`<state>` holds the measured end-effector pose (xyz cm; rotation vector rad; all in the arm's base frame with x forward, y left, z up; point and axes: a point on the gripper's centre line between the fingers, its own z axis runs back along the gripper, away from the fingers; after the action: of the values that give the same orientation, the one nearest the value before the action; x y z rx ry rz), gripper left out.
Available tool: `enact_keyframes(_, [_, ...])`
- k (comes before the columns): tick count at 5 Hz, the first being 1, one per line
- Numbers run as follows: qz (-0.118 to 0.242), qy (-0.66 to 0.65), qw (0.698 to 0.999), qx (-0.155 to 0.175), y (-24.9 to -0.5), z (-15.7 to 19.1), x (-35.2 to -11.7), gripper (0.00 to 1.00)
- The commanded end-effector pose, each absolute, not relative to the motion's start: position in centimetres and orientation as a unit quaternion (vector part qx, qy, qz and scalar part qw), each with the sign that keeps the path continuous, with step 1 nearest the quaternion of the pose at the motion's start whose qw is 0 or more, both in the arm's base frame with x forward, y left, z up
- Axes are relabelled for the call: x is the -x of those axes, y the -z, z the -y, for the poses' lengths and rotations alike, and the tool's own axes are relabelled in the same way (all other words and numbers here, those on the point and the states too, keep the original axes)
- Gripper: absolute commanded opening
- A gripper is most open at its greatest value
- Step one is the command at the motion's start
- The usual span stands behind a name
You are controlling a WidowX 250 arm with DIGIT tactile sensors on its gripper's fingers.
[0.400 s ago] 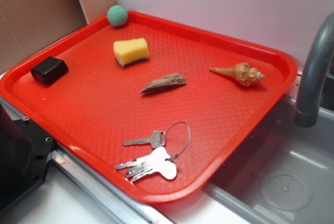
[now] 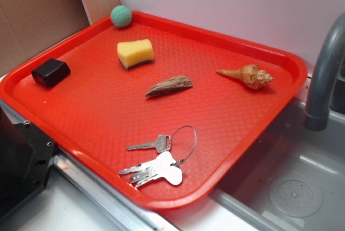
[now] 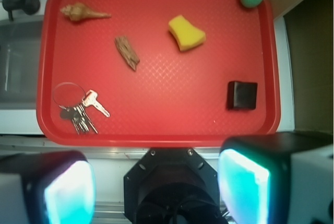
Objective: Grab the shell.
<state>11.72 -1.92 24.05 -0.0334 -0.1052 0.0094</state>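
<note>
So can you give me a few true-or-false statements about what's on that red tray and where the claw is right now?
1. The shell lies on the red tray with nothing touching it. True.
2. The claw is closed around the shell. False: in the wrist view its two fingers stand wide apart, high above the tray and holding nothing.
3. The keys lie near the tray's front edge. True.
4. The green ball rests on top of the yellow sponge. False: the ball sits in the far corner, apart from the sponge.
5. The brown wood-like shard lies between the sponge and the keys. True.
</note>
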Motion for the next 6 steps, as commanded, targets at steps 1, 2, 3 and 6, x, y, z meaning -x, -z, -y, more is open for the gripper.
enact_keyframes(1, [0.05, -0.038, 0.998, 0.008, -23.9, 1.5, -18.6, 1.0])
enact_keyframes(2, [0.048, -0.034, 0.998, 0.009, -23.6, 1.5, -22.4, 1.0])
enact_keyframes(3, [0.046, 0.092, 0.995, -0.004, -22.3, 3.0, -26.0, 1.0])
enact_keyframes(6, [-0.03, 0.454, 0.891, -0.008, -20.3, 7.6, -26.6, 1.0])
